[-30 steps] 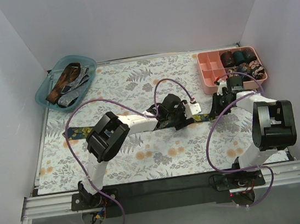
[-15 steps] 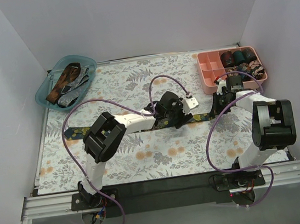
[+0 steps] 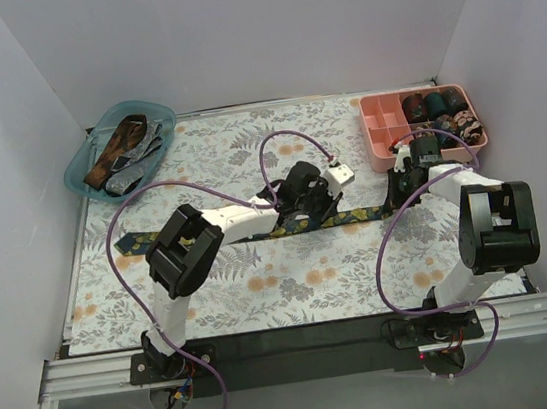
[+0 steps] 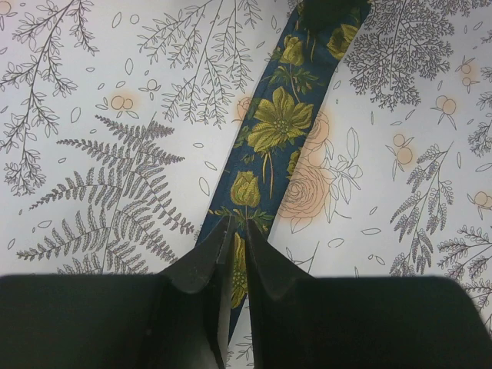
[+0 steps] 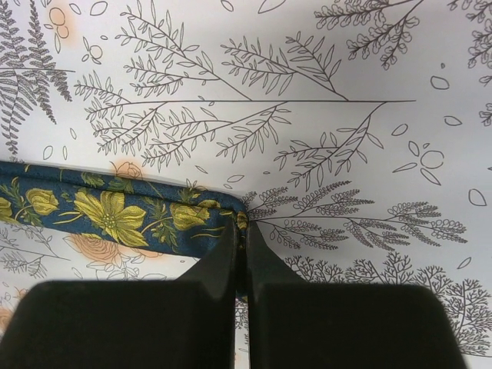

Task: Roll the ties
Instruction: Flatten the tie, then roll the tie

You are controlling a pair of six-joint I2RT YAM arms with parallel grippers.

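Okay, right claw (image 5: 240, 231) first. Its fingers are pressed flat together on the very tip of the navy tie (image 5: 115, 211), and that end looks slightly lifted off the cloth. It was a little spread a second ago and is now fully closed.

The left claw (image 4: 238, 231) has also just narrowed, from about half spread to nearly together. It is just above the same tie, holding nothing, further left along the strip, and yellow flower fabric shows in the thin slit between the fingers. Over the last second the left wrist has also swung toward the far side.

The tie lies flat and straight, left to right, across the middle of the floral tabletop (image 3: 247, 157). Its right end is at the right claw, its left end runs out past the left arm, and it is not coiled at all.

My read is that only the right end of the working section is now gripped, so the roll can start from the right tip. No turn has been made yet.

Further out, a pink tray (image 3: 383, 142) at the far right holds rolled ties (image 3: 432, 103) in its compartments. A teal bin (image 3: 70, 176) at the far left holds loose ties (image 3: 120, 152) still to be done. Purple cables (image 3: 377, 271) loop over the arms.

There are no brands, labels or readable writing anywhere.
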